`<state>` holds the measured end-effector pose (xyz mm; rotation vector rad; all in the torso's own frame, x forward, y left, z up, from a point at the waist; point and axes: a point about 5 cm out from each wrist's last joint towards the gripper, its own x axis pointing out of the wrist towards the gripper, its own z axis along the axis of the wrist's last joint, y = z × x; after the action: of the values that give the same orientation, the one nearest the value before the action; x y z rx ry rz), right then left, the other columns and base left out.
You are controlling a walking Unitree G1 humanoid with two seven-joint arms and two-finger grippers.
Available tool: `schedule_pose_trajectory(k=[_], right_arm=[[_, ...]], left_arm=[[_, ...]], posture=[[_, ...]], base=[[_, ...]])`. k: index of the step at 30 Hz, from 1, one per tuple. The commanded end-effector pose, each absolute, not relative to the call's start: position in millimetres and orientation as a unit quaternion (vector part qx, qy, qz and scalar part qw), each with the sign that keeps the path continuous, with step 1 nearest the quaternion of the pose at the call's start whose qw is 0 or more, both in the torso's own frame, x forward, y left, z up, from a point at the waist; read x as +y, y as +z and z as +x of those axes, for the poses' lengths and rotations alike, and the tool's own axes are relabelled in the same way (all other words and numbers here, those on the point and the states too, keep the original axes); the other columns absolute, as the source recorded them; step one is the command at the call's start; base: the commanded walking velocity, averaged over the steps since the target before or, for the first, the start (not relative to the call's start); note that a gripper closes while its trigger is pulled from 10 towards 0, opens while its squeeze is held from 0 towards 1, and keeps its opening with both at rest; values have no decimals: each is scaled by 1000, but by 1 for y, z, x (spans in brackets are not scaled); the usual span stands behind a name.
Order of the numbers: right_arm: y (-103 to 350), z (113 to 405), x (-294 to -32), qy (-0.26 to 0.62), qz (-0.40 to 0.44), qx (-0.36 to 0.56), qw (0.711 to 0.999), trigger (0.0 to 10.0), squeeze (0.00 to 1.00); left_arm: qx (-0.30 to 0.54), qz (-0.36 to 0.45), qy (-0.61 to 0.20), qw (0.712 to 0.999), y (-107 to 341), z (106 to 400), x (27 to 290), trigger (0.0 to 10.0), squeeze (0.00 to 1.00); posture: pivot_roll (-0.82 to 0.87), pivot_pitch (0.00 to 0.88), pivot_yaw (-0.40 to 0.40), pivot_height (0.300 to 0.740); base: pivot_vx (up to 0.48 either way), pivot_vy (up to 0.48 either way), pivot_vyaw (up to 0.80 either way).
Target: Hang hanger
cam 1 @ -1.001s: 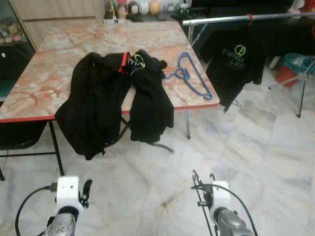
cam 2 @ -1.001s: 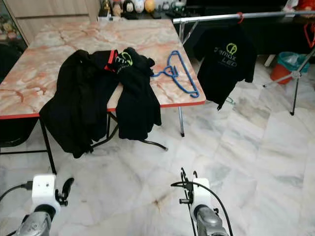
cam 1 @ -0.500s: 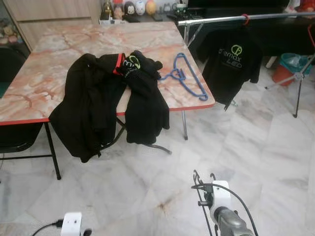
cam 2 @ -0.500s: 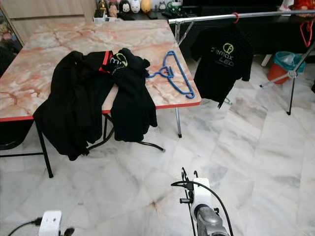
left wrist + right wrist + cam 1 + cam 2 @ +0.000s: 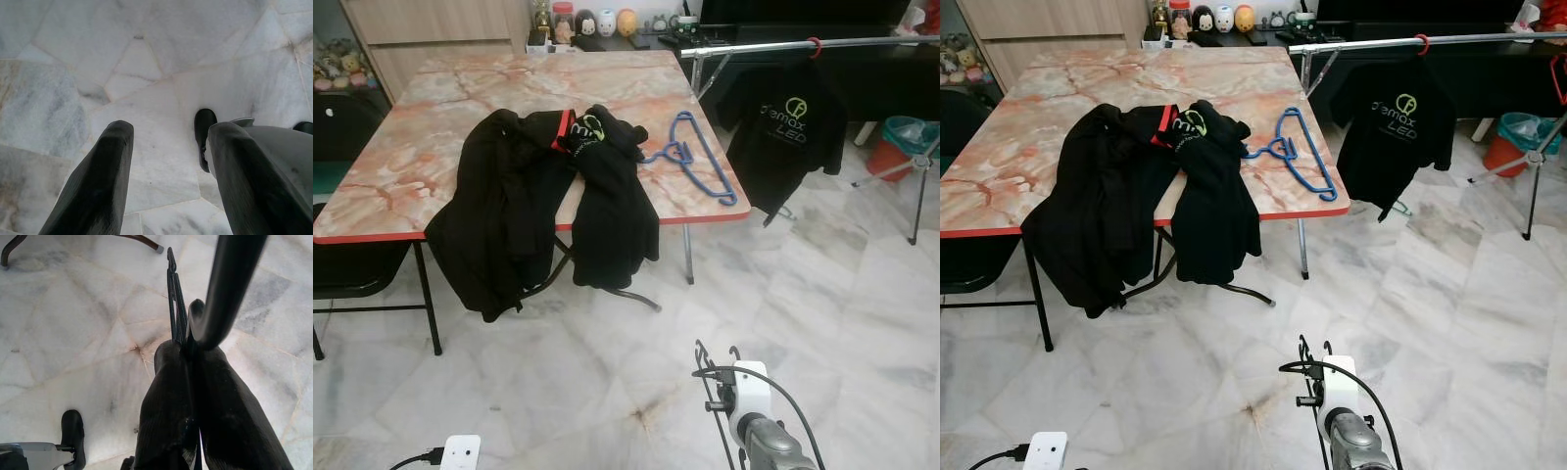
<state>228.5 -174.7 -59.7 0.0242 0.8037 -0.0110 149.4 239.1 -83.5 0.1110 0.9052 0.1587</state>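
Observation:
My right gripper (image 5: 190, 352) hangs low over the floor, shut on a thin black wire hanger (image 5: 713, 364) whose hooks stick up beside my right wrist. My left gripper (image 5: 168, 142) is open with only floor between its fingers; its white wrist block (image 5: 460, 452) sits at the bottom left. Far ahead on the right, a metal clothes rail (image 5: 862, 42) carries a black T-shirt (image 5: 790, 122) on a red hanger hook (image 5: 815, 43). A blue hanger lies on the marble table (image 5: 421, 147) beside black garments (image 5: 533, 201) that droop over its front edge.
Open marble floor (image 5: 822, 313) lies between me and the rail. A black chair (image 5: 352, 269) stands under the table's left side. A red bucket with a teal bag (image 5: 901, 137) and a tripod leg (image 5: 918, 196) stand at the far right. Small figurines (image 5: 607, 20) line the shelf behind the table.
My left arm has dropped lower, so just the top of its wrist block remains in view. The camera has shifted a little. The right gripper and its hanger hold still.

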Motion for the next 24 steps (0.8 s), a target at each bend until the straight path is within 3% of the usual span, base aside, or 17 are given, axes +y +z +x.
schedule_pose_trajectory(k=[1,24], right_arm=[[-61,226,-178,-10,11,398,917,10000,0],[-61,227,-177,-8,10,396,918,10000,0]], left_arm=[[443,56,79,891,-87,144,236,10000,0],[440,55,77,893,-87,147,231,10000,0]], posture=[[49,78,-33,740],[34,72,-25,740]], base=[[0,-274,0],[0,-354,0]])
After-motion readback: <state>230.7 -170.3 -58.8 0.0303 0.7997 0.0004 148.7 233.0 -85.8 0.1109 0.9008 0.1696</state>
